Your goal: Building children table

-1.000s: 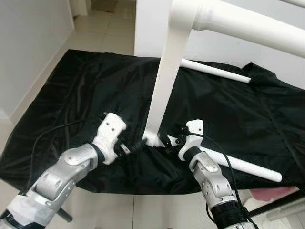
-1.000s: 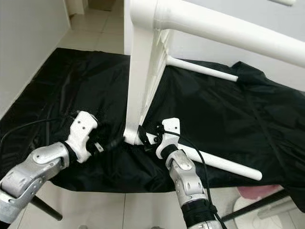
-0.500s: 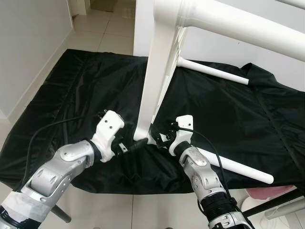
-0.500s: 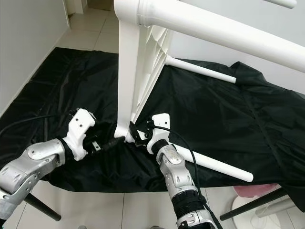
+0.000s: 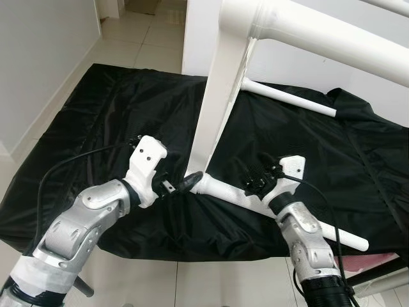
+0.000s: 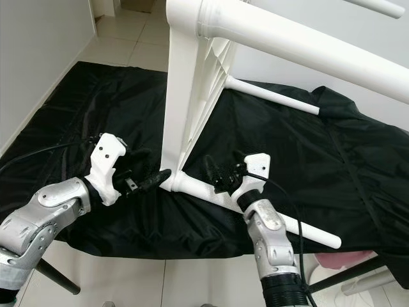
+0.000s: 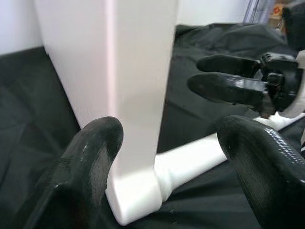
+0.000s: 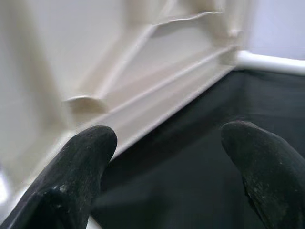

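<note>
Left wrist view | left hand (image 7: 167,157) apart around table corner (image 7: 138,191) | right hand (image 6: 217,173) apart, seemingly beside leg (image 6: 255,214)

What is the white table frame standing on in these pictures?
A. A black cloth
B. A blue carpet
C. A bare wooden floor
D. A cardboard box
A. The white table frame stands with its lower corner on a black cloth spread under it, and the left gripper and right gripper, both with fingers open, are close to that corner.
</note>
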Available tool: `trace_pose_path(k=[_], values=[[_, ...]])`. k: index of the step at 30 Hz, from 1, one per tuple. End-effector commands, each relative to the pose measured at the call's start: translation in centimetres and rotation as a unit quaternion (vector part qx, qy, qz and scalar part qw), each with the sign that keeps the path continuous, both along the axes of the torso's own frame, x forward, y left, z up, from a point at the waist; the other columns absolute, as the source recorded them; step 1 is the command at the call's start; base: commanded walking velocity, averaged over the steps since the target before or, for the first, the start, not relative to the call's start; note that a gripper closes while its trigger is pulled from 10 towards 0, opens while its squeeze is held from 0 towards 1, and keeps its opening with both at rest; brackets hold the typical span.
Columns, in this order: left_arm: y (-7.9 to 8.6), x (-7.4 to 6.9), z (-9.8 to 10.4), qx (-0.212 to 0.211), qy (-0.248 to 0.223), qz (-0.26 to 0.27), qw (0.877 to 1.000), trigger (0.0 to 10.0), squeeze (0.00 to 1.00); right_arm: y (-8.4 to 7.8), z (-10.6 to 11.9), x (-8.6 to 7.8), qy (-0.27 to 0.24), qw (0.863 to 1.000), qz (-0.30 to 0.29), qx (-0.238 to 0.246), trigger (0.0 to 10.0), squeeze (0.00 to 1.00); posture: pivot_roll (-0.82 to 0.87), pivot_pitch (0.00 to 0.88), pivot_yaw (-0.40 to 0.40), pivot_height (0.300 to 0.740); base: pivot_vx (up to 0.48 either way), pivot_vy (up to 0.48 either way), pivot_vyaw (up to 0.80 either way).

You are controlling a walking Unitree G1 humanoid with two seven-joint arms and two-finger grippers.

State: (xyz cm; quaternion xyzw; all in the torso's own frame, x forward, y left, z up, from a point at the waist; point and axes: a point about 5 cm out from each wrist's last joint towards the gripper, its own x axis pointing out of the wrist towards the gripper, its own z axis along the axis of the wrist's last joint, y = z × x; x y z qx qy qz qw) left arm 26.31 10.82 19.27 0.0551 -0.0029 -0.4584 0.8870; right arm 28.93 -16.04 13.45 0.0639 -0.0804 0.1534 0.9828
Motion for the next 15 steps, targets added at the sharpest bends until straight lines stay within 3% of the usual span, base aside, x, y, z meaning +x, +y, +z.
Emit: trace_pose_path(k=[1, 3, 8, 14, 15], values=[[0.4, 0.6, 0.1, -0.002, -0.007, 0.091, 0.996, 10.0, 0.00, -0.6, 0.0, -0.2, 0.000, 1.000, -0.012, 0.002, 10.0, 0.00, 0.04, 0.012, -0.132, 0.740, 0.000, 0.000, 0.00], [-0.3, 0.7, 0.3, -0.015, -0.006, 0.095, 0.995, 10.0, 0.00, -2.0, 0.1, 0.0, -0.006, 0.999, -0.046, -0.002, 10.0, 0.00, 0.04, 0.005, -0.125, 0.740, 0.000, 0.000, 0.00], [-1.4, 1.0, 0.0, -0.016, -0.008, 0.106, 0.994, 10.0, 0.00, -3.5, 0.4, 0.3, -0.013, 0.995, -0.099, 0.003, 10.0, 0.00, 0.03, 0.000, -0.115, 0.740, 0.000, 0.000, 0.00], [-2.1, 1.8, -0.2, -0.018, -0.002, 0.134, 0.991, 10.0, 0.00, -3.6, 0.2, 0.4, -0.009, 0.993, -0.119, 0.008, 10.0, 0.00, 0.03, 0.000, -0.111, 0.740, 0.000, 0.000, 0.00], [-2.3, 2.1, -0.1, -0.034, 0.009, 0.147, 0.989, 10.0, 0.30, -3.5, 0.1, 0.3, -0.007, 0.993, -0.120, 0.010, 10.0, 0.00, 0.03, 0.000, -0.107, 0.740, 0.000, 0.000, 0.00]])
